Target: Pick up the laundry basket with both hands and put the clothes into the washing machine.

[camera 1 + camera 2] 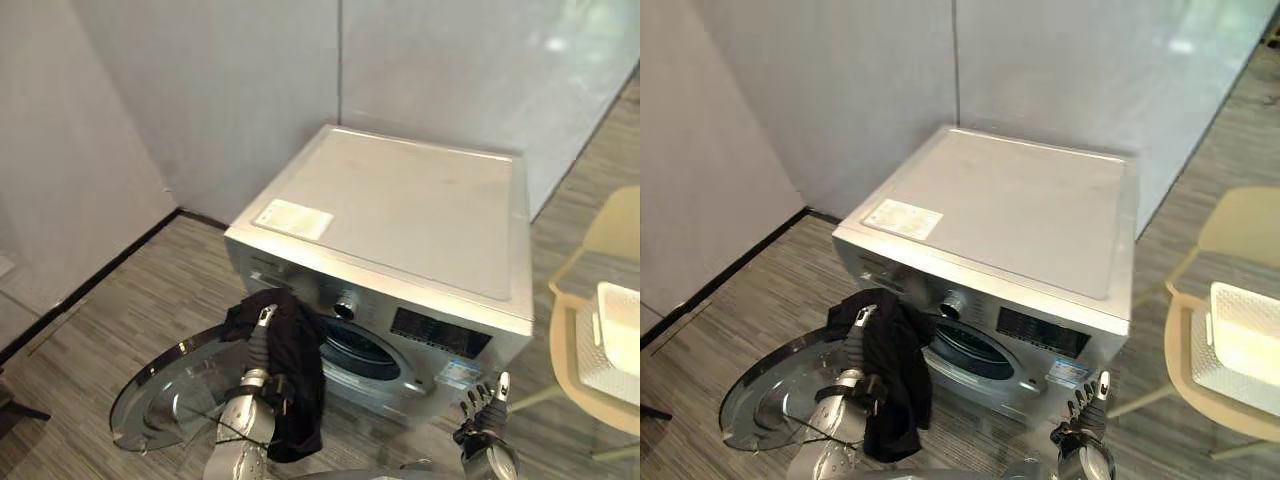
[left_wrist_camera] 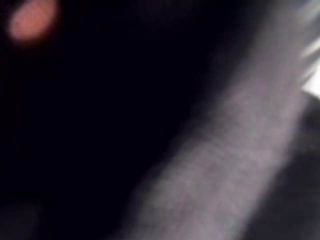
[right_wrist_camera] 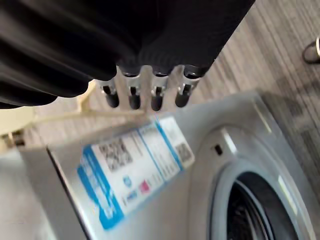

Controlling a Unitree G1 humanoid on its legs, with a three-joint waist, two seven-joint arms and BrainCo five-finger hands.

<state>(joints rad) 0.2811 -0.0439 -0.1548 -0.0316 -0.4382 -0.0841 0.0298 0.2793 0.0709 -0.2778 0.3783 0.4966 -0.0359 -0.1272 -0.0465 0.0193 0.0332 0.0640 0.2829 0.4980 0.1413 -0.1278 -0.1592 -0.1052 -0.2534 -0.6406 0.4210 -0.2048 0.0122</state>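
Observation:
A silver washing machine (image 1: 400, 200) stands in the corner, its round door (image 1: 165, 392) swung open down to the left and the dark drum opening (image 1: 360, 350) showing. My left hand (image 1: 262, 330) is raised just left of the opening with a black garment (image 1: 298, 385) draped over it and hanging down; dark cloth (image 2: 75, 125) covers the left wrist view. My right hand (image 1: 486, 405) is held up at the machine's lower right front, fingers (image 3: 131, 92) straight and empty, near the blue label (image 3: 130, 170). A white laundry basket (image 1: 615, 340) sits on a chair to the right.
The beige chair (image 1: 610, 235) bearing the basket stands close to the machine's right side. Grey walls (image 1: 200, 90) close in behind and to the left. Striped grey floor (image 1: 100, 330) lies around the open door.

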